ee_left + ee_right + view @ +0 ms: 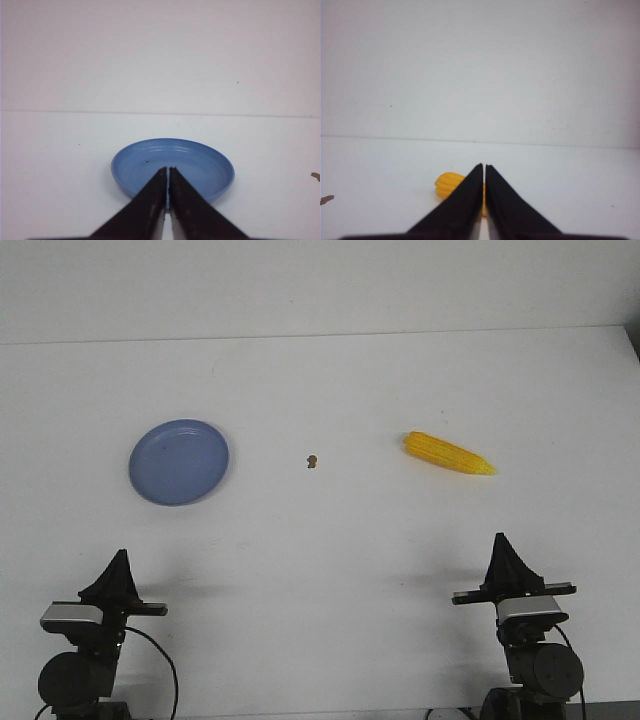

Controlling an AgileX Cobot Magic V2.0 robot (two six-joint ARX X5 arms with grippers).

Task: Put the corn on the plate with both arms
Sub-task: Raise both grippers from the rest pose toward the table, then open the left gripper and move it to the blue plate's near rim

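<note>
Corn lies straight ahead of right arm's jaws, long axis crosswise w/ tip pointing away from plate; both jaws pinched together, empty

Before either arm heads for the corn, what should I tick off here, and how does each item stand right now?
1. Corn lying free on the table, nothing on it: ok.
2. Plate bare and ready to receive: ok.
3. Right gripper opened for a grasp: not ok, jaws closed.
4. Left gripper opened: not ok, jaws closed, nothing held.
5. Straight path from right gripper to corn unobstructed: ok.
6. Brown speck clear of the corn and the plate: ok, it lies between them, touching neither.
</note>
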